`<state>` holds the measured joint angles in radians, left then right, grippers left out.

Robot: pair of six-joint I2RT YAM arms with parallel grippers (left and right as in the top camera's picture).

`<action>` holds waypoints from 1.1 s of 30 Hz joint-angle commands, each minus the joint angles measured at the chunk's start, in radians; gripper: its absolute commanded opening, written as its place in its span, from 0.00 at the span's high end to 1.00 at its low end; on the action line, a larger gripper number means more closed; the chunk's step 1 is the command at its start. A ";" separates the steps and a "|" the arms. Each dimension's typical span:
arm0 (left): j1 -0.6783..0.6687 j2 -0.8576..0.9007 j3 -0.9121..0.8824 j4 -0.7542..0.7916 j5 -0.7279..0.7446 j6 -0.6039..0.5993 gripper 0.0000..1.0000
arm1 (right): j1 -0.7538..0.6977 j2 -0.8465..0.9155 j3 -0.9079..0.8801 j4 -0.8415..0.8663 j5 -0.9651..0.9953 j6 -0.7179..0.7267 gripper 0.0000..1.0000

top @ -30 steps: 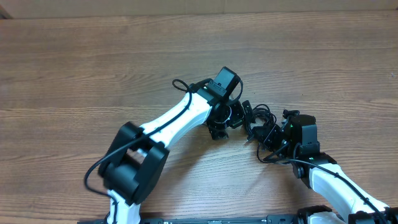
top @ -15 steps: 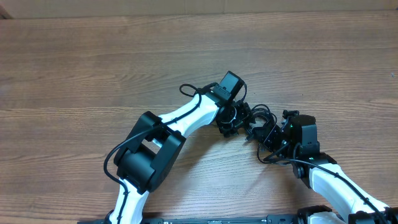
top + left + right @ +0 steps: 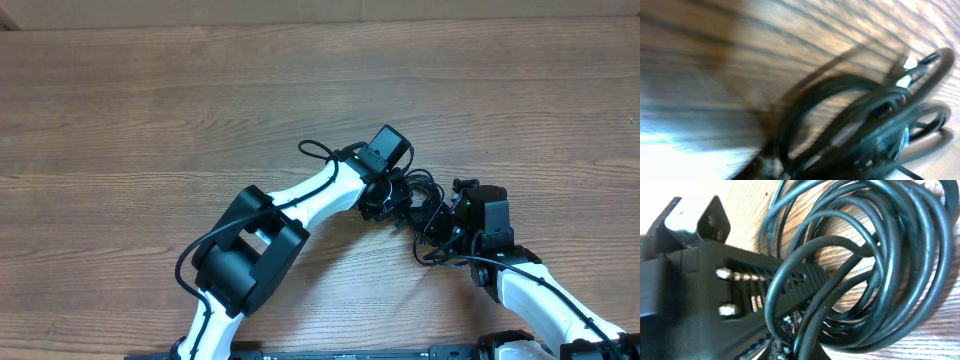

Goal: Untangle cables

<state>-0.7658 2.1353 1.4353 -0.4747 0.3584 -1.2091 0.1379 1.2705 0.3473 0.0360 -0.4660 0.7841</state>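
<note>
wooden table (image 3: 150,100) under both arms. the cables (image 3: 900,280) sit as one tangled coil between the two sets of jaws. the right gripper (image 3: 432,218) is closed tight, with strands seemingly pinched in it. the left gripper (image 3: 388,200) is down at the coil's other side, but its view is too blurred to tell how its jaws stand. i'd say it's the take-hold step; next comes a sure second grip, then drawing loops apart. no writing readable.
</note>
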 commanded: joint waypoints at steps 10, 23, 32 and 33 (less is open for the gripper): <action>0.096 -0.027 0.001 -0.027 -0.129 0.216 0.96 | -0.005 -0.031 0.009 0.019 -0.090 -0.113 0.96; 0.217 -0.378 0.001 -0.053 -0.129 0.790 0.96 | -0.003 -0.111 0.015 0.230 -0.168 -0.131 0.96; 0.218 -0.473 0.001 -0.180 -0.398 0.886 0.96 | 0.010 -0.111 0.120 0.282 -0.262 -0.132 0.96; 0.220 -0.479 0.001 -0.209 -0.449 0.876 0.96 | 0.018 -0.111 0.140 0.272 -0.261 -0.135 0.96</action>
<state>-0.5678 1.7031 1.4315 -0.6510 0.1307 -0.3763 0.1497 1.1622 0.4244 0.3073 -0.7193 0.6548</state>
